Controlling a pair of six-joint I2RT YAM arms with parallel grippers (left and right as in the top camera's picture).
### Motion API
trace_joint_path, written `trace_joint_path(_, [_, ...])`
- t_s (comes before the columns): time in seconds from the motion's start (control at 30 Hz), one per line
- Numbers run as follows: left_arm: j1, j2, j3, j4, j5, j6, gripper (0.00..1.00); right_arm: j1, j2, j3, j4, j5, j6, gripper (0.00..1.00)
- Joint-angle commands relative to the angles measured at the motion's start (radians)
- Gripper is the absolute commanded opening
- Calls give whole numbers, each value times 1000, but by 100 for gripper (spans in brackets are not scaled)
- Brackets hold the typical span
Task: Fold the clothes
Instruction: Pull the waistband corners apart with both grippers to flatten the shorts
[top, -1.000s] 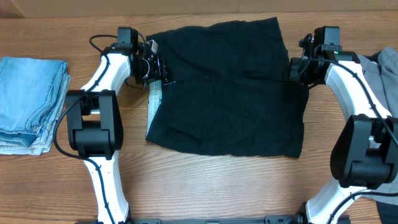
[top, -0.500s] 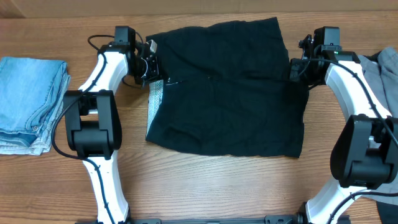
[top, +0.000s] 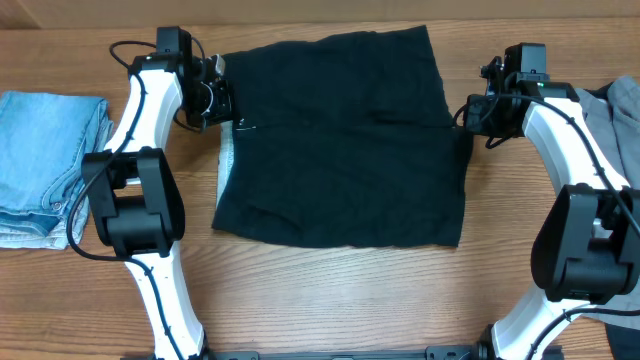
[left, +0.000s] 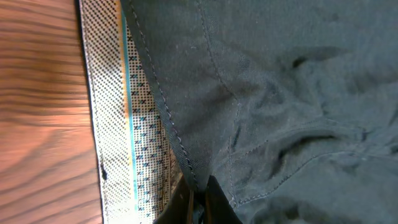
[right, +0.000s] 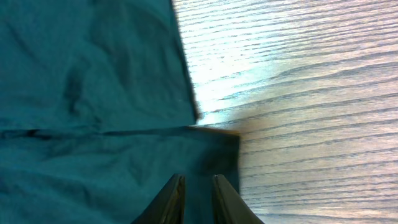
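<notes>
Black garment (top: 340, 150) lies flat mid-table, held at its left edge
The left gripper (top: 222, 108) pinches the cloth just beside the patterned waistband (left: 109, 93). The right gripper (top: 466, 115) sits at the opposite edge, fingers nearly together, and I cannot tell whether they grip. A pull from one side only could drag the cloth clear of the right fingers and bunch it. Compared with a second ago, garment and left arm have shifted left, while the right arm has barely moved
</notes>
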Motion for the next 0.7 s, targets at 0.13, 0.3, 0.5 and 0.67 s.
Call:
trace_joint_path(0.13, [-2, -40, 26, -43, -224, 34, 11, -5, -1, 5, -4, 9, -5, 19])
trace_joint_path(0.3, [-1, -40, 31, -102, -327, 15, 66, -5, -1, 5, -5, 9, -5, 19])
trace_joint_path(0.5, [-75, -41, 187, -164, -177, 14, 14, -5, -1, 5, -3, -17, -9, 4])
trace_joint_path(0.67, [-173, -14, 160, -91, -175, 14, 12, 2, -1, 5, 59, -330, -147, 4])
